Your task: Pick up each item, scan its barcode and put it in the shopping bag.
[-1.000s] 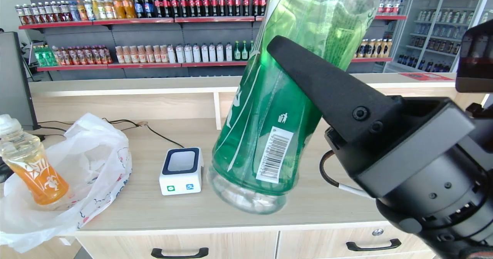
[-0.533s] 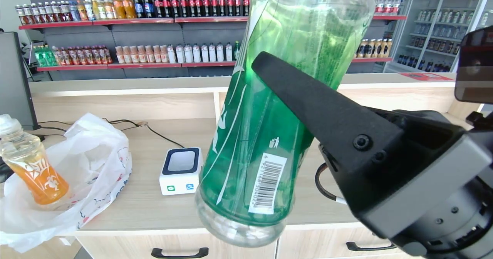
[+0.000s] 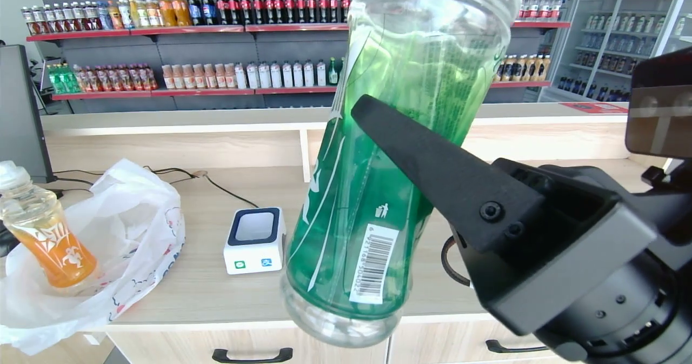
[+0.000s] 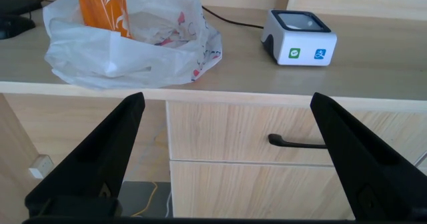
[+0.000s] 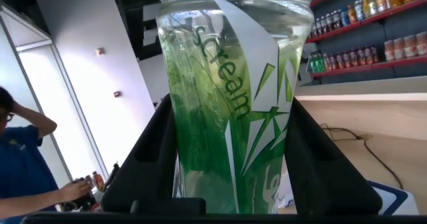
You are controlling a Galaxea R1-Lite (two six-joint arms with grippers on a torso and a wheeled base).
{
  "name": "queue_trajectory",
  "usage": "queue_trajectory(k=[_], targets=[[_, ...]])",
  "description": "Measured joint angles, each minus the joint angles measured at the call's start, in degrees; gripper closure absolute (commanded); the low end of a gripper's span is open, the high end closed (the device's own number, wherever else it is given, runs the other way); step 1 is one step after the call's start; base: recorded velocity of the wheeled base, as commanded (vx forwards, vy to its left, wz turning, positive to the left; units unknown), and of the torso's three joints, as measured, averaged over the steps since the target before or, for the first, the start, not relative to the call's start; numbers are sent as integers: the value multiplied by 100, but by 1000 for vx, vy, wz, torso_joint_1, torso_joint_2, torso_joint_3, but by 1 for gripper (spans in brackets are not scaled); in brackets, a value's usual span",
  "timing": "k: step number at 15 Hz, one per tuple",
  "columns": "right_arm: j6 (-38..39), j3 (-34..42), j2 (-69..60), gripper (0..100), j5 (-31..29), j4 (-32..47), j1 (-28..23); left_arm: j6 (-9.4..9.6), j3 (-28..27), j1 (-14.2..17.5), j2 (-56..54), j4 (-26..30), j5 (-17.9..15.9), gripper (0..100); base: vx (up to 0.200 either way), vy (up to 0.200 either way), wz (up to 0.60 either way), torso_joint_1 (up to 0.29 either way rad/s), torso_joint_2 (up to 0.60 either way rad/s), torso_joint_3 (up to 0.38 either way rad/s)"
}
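Green bottle (image 3: 378,191) is clamped in my right gripper (image 5: 230,107), jaws pressed on both sides of its middle. It's lifted off the counter (image 3: 216,293), top leaning to 1 o'clock, barcode (image 3: 374,261) facing my head camera. Scanner (image 3: 254,240) sits at 9 o'clock of the bottle's base. Shopping bag (image 3: 135,229) lies further out at 9 o'clock, orange bottle (image 3: 40,234) upright in it. My left gripper (image 4: 227,111) hangs before the drawers (image 4: 253,177), jaws wide, empty.

Wide-spread tool (image 4: 227,99) faces bag (image 4: 127,51) and scanner (image 4: 300,37).
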Motion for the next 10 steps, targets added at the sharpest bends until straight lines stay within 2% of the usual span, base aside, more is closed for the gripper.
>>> queue_trajectory(k=[10], targets=[[-218,54,168,100,-5,118,-328,2,0,0,0,0,0,0,0,0,0,0,0,0]])
